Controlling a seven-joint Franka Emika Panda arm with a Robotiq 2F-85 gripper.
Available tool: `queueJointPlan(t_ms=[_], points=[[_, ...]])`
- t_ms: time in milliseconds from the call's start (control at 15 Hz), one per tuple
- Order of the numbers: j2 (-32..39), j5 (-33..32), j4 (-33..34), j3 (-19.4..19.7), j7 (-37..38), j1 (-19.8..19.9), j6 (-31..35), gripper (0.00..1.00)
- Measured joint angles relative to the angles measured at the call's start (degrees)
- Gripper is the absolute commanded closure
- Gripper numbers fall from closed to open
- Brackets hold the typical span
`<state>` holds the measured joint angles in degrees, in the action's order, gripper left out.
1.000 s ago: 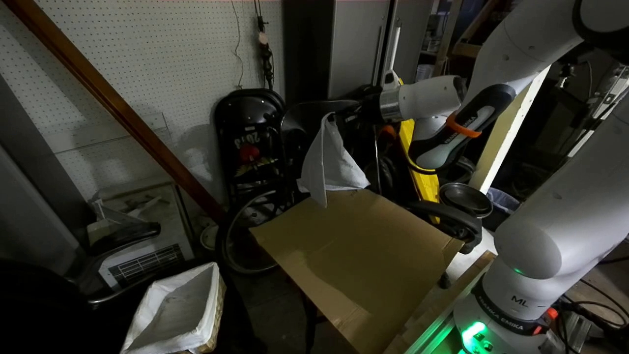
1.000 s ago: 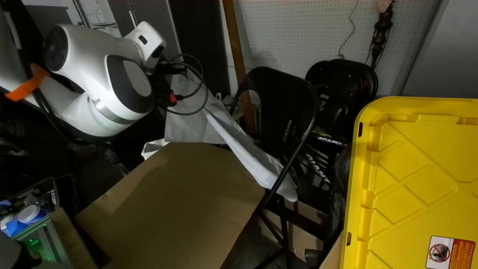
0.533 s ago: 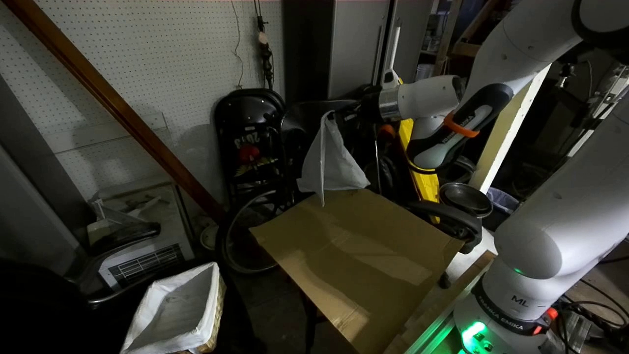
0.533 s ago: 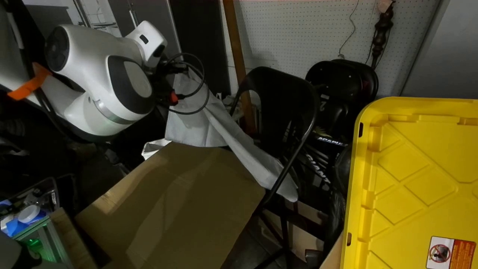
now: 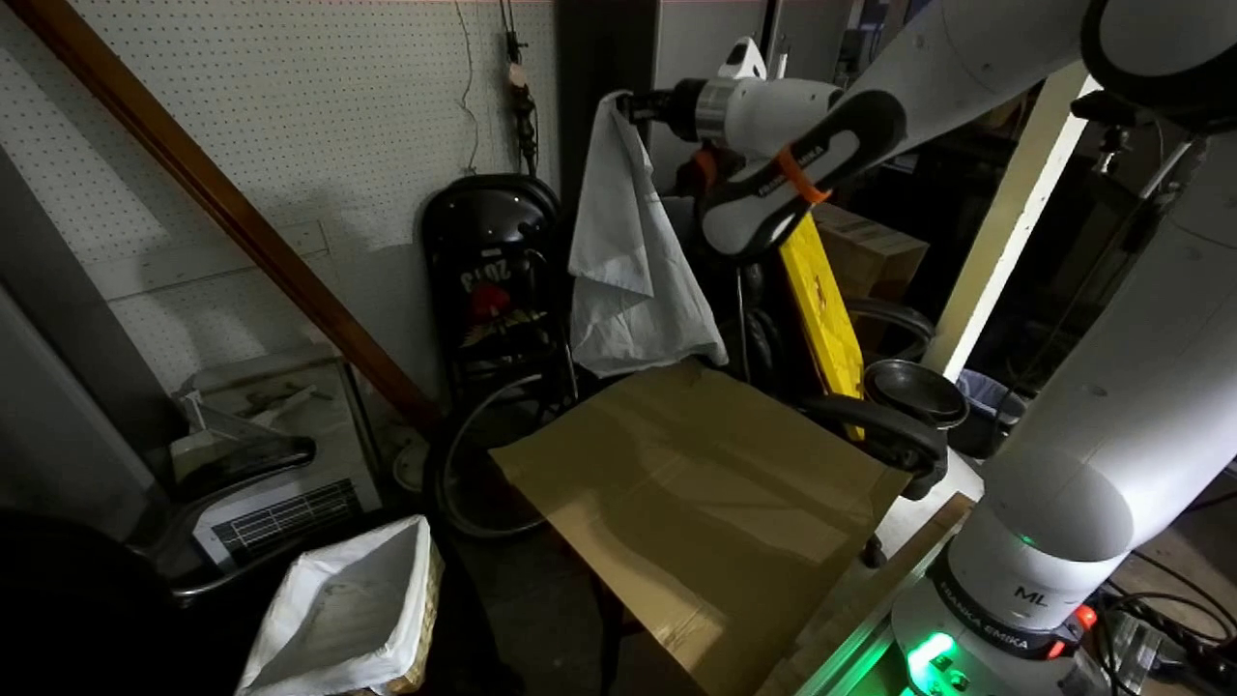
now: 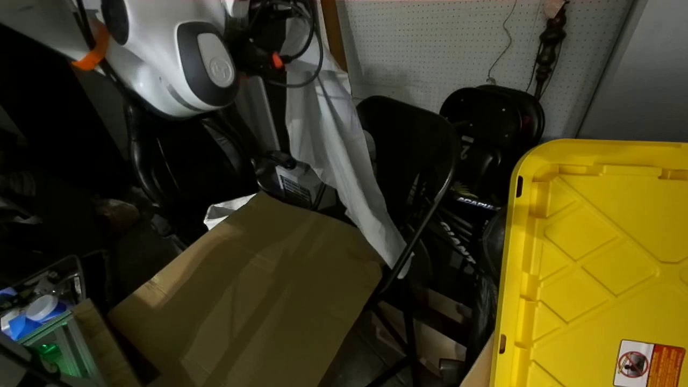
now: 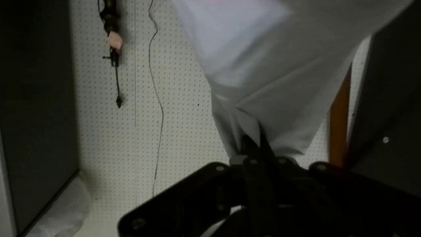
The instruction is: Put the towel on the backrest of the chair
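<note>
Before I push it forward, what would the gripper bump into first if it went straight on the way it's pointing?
Beyond the towel pinched in its fingers, most likely the pegboard wall; the wooden beam seems off to one side in the wrist view. The wall's distance is unclear.

In an exterior view, cardboard sheet [image 5: 715,512] looked down on from above, pegboard wall [image 5: 367,126] faced behind it; robot arm [image 5: 1111,396] caught close along the right edge, base [image 5: 1005,619] in lower right corner. In an exterior view, same sheet looked down on from a different angle, same wall faced; ribbed yellow panel [image 6: 602,252] taken in at close range on the right, arm cut off at upper left. Sheet, wall, stack of black chairs [image 6: 492,129] and towel [image 6: 333,129] shared by both exterior views. Wrist view: shot from very near, along the end effector [image 7: 258,143], toward that wall; scene shown upside down. Towel, wall and brown beam [image 7: 338,125] shared with both exterior views.
</note>
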<state>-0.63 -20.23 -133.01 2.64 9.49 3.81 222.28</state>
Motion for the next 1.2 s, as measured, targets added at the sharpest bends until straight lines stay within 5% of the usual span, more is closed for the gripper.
queueJointPlan(t_ms=[533,1200], points=[[11.5,35.5,25.2,-1.5,-16.8,-5.7,-0.5,1.00],[22.3,72.3,52.2,2.6,-34.6,-9.3,1.3,1.00]])
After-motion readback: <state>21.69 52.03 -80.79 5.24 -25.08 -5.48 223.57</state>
